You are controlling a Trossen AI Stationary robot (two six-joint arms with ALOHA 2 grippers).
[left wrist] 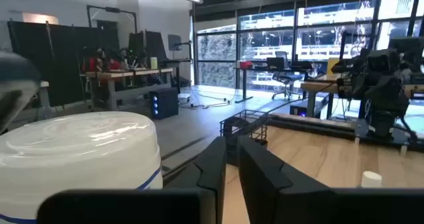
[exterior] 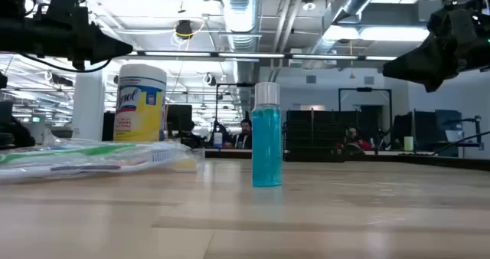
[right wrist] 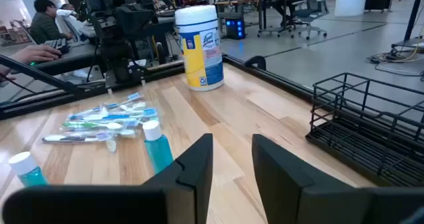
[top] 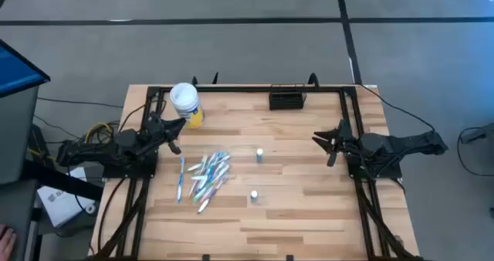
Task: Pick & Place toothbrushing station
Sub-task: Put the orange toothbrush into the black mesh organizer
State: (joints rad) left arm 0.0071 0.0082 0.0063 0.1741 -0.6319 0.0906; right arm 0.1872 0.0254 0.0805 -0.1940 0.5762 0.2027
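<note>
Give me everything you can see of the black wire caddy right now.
The wire caddy is a small, low, box-like rack of thin black wire, open at the top and apparently empty. It sits upright at the table's far edge, near the middle, by the black frame rail. Nothing touches it except the wooden tabletop; both grippers are well away.
</note>
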